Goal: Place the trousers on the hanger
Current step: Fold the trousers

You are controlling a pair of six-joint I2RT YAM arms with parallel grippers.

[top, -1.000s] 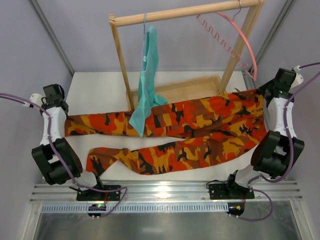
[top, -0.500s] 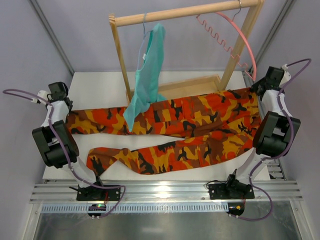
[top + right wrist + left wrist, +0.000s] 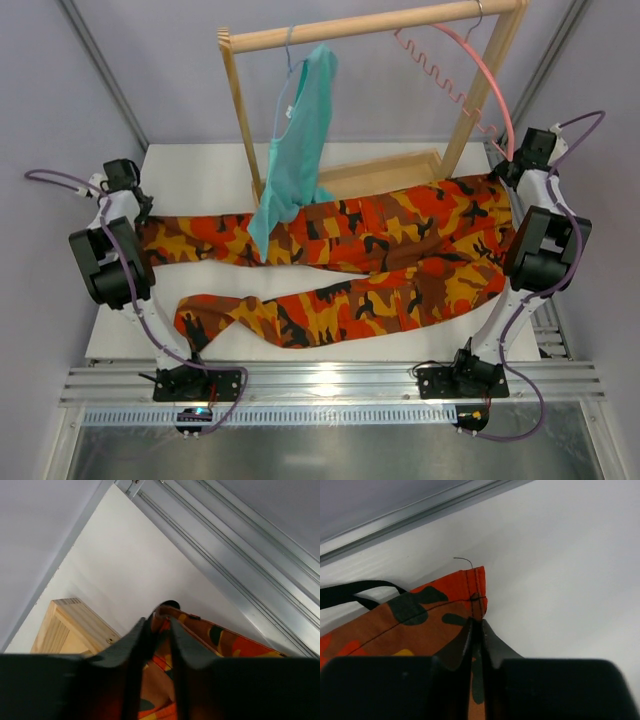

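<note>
The task is barely started. The trousers lie spread flat across the counter through the middle of the overhead view, with the waist at the right edge and the leg ends at the left. One leg runs along the lower part of the frame. The hanger hangs bare from the wooden rail at the upper right, well apart from the cloth. A teal garment dangles over the upper leg.

The left pincer is closed tight on the hem corner of the upper leg at the left. The right pincer has the waistband edge between its jaws, which stand slightly apart. Whether it truly pinches the cloth I cannot tell.

Everything that counts is left to do: lifting the trousers, threading or draping them over the hanger's bar, and letting go.
</note>
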